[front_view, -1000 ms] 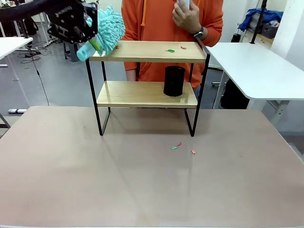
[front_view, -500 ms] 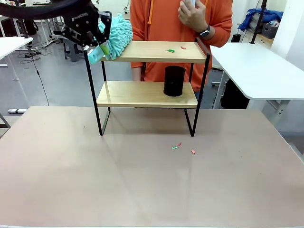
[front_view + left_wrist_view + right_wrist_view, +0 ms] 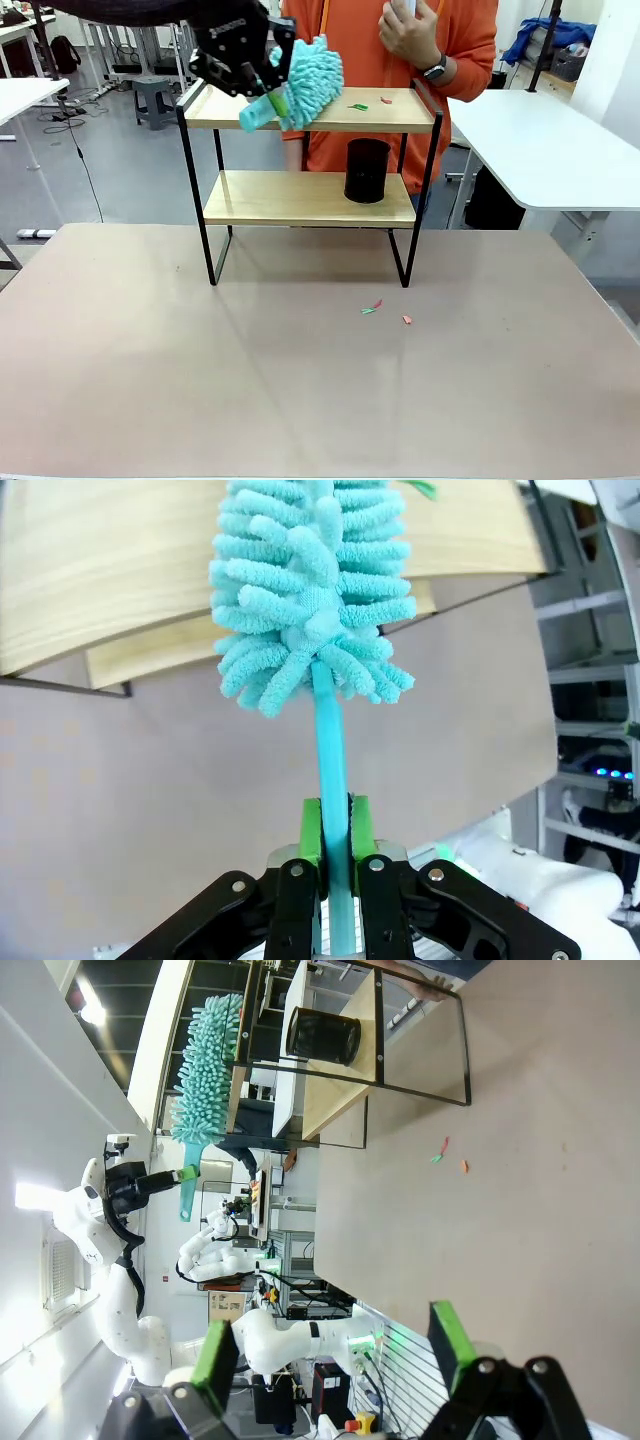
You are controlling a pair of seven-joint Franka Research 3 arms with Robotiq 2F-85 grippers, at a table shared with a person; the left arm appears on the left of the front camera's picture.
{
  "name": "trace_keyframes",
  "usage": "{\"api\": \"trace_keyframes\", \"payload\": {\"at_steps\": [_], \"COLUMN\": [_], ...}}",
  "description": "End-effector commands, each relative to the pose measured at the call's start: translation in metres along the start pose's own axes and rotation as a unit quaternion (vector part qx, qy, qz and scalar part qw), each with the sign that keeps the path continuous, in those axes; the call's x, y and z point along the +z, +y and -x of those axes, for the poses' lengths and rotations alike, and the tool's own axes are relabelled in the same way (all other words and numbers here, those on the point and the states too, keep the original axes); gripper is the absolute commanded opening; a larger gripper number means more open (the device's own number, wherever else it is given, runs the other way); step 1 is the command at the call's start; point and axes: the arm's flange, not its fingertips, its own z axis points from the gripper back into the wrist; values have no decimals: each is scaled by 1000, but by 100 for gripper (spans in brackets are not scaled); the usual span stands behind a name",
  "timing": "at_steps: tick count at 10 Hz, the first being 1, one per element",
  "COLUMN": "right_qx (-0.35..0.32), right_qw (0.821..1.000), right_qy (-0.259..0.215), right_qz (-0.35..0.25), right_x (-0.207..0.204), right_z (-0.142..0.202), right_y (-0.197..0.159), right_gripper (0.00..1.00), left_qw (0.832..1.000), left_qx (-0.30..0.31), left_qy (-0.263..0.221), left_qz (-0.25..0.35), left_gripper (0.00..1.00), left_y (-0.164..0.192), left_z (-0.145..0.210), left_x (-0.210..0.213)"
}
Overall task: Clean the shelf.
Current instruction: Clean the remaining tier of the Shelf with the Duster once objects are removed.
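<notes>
1. The shelf (image 3: 290,198) stands at the far half of the desk (image 3: 300,390), about the middle of its width, with all four black legs on the desk top. Its two light wooden boards lie level, one above the other.
2. On the top board, right of the middle, lie a green scrap (image 3: 358,106) and, just beyond it, a red scrap (image 3: 385,101). They are close together but apart.
3. A black cup (image 3: 367,171) stands upright on the lower board, towards its right end.
4. The fluffy head of a turquoise duster (image 3: 308,80) lies over the top board, left of the green scrap and near the front edge. Whether its strands press on the wood I cannot tell.
5. The left pincer (image 3: 272,98) is clamped on the duster's handle, which slants down and towards the robot's left. In the left wrist view the green pads (image 3: 311,832) sit tight on both sides of the handle, with the head over the board beyond.
6. The right pincer (image 3: 333,1350) stands wide with nothing between its fingers, well apart from the shelf and over the bare desk.
7. On the desk in front of the shelf's right legs lie more small scraps, a green and red pair (image 3: 370,308) and a red one (image 3: 407,320) just beside it.
8. A person in an orange top (image 3: 460,40) stands behind the shelf with one hand (image 3: 405,30) raised at chest height.
</notes>
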Motion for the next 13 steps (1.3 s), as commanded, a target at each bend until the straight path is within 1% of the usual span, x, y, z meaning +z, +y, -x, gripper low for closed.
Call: {"api": "trace_keyframes", "payload": {"at_steps": [1,3,4,5,6,7,9,10,11,12,13], "right_qx": [14,14,14,14,14,14,14,14,14,14,14], "right_qw": [1000,1000,1000,1000,1000,1000,1000,1000,1000,1000,1000], "right_qy": [1,1,1,1,1,1,1,1,1,1,1], "right_qz": [-2,-2,-2,-2,-2,-2,-2,-2,-2,-2,-2], "right_x": [0,0,0,0,0,0,0,0,0,0,0], "right_z": [-1,-1,-1,-1,-1,-1,-1,-1,-1,-1,-1], "right_y": [1,1,1,1,1,1,1,1,1,1,1], "right_gripper": [100,100,100,100,100,100,100,100,100,100,100], "left_qw": [999,998,996,994,992,990,980,976,967,947,928], "left_qx": [-22,-37,-57,-75,-79,-96,-144,-171,-205,-239,-287], "left_qy": [12,22,44,55,62,71,94,104,122,161,175], "left_qz": [24,42,58,65,70,80,96,92,94,139,158], "left_gripper": [12,12,12,12,12,12,12,12,12,12,12], "left_y": [-9,-22,-29,-31,-30,-28,-19,-9,6,21,38], "left_z": [-6,-6,-5,-4,-4,-3,5,13,26,46,74], "left_x": [6,5,4,4,6,13,30,41,57,80,103]}}
